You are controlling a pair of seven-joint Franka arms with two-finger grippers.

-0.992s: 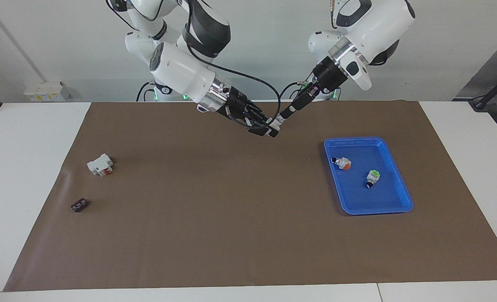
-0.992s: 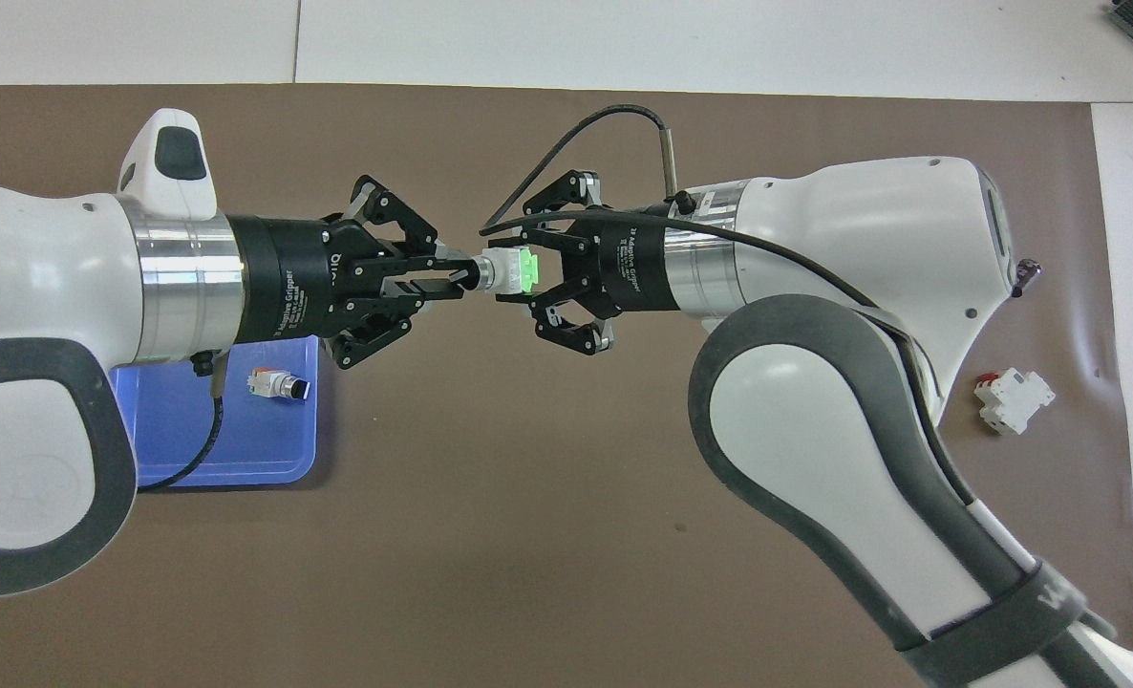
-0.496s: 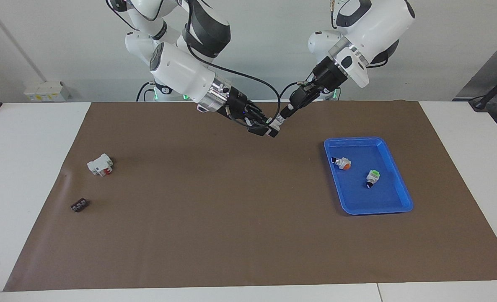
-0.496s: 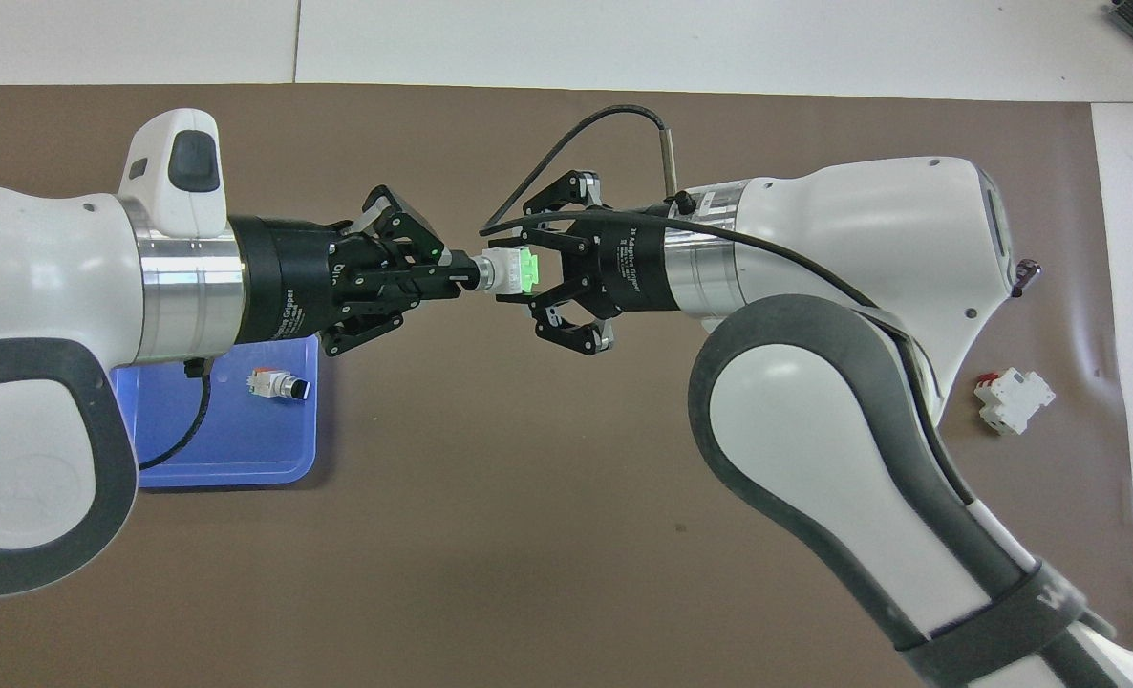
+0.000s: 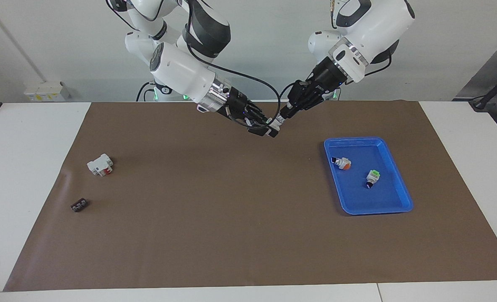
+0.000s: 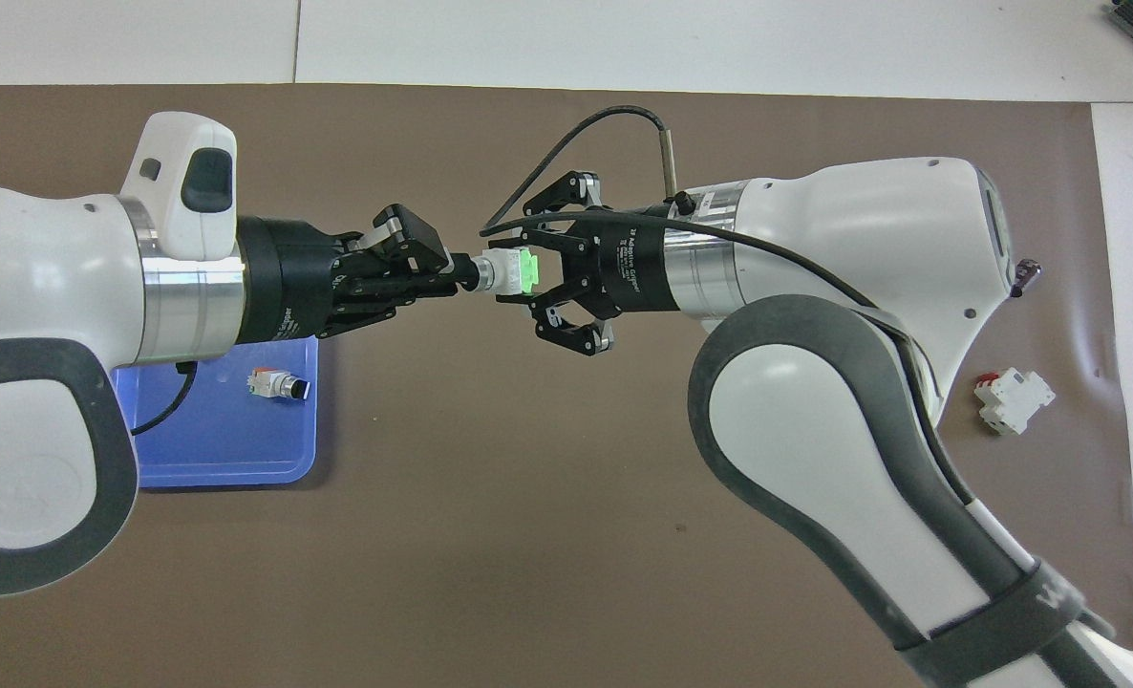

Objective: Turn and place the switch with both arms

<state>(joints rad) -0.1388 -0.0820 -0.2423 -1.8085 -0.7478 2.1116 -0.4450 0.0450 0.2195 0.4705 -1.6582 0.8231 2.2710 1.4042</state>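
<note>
Left claw [image 6: 452, 279] has rotated, pinching switch [image 6: 507, 271] knob; right claw [image 6: 540, 270], marked "Adaptive Gripper", clamps green end.

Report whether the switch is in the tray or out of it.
Out. The switch hangs in the air over the mat, held between the right gripper and left gripper, away from the blue tray.
</note>
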